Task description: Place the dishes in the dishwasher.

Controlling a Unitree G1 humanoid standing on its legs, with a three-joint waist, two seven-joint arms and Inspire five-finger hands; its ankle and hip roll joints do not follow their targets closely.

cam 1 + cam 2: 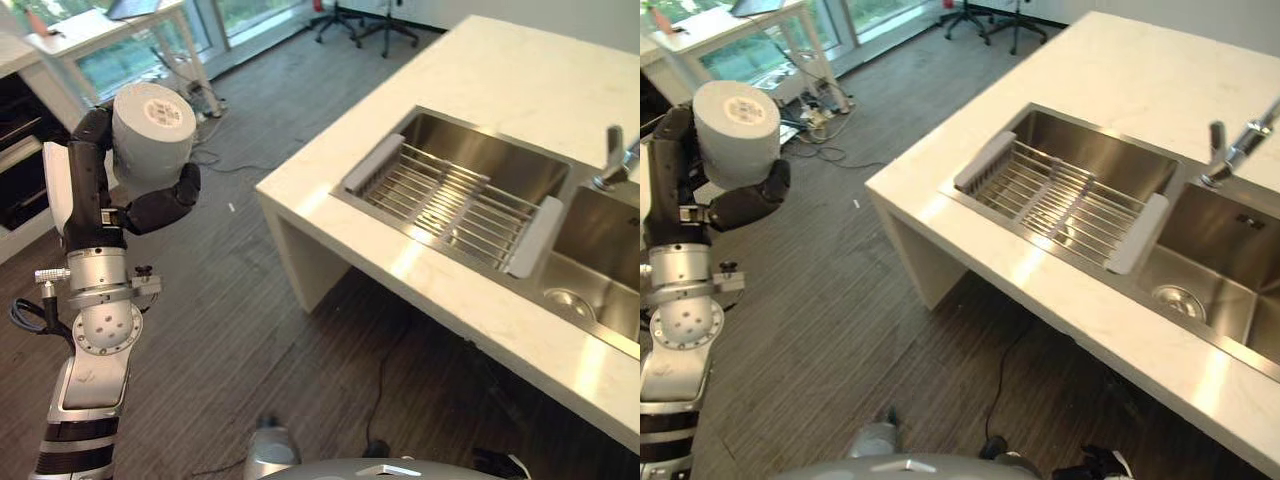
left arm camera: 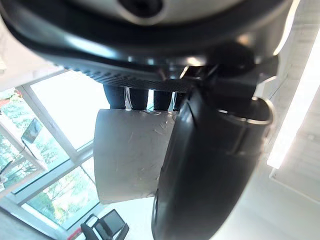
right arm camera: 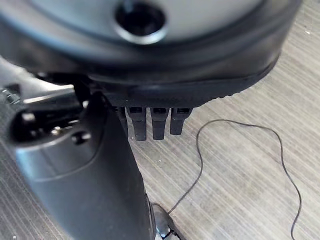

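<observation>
At ten o'clock the left hand (image 1: pixel 120 200) clamps round a smooth grey cylindrical cup (image 1: pixel 152 135), upside down. The right hand (image 3: pixel 150 122) hangs empty, fingers straight, over ridged wood floor (image 3: pixel 240 165).

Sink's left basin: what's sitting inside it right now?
A wire drying rack with pale end rails spans the sink; no dishes on it. The basin floor beneath shows partly through its bars.

grey cup (image 1: pixel 152 135) | white counter (image 1: pixel 520 90) | steel sink (image 1: pixel 470 170) | dark striped floor (image 1: pixel 220 330)
</observation>
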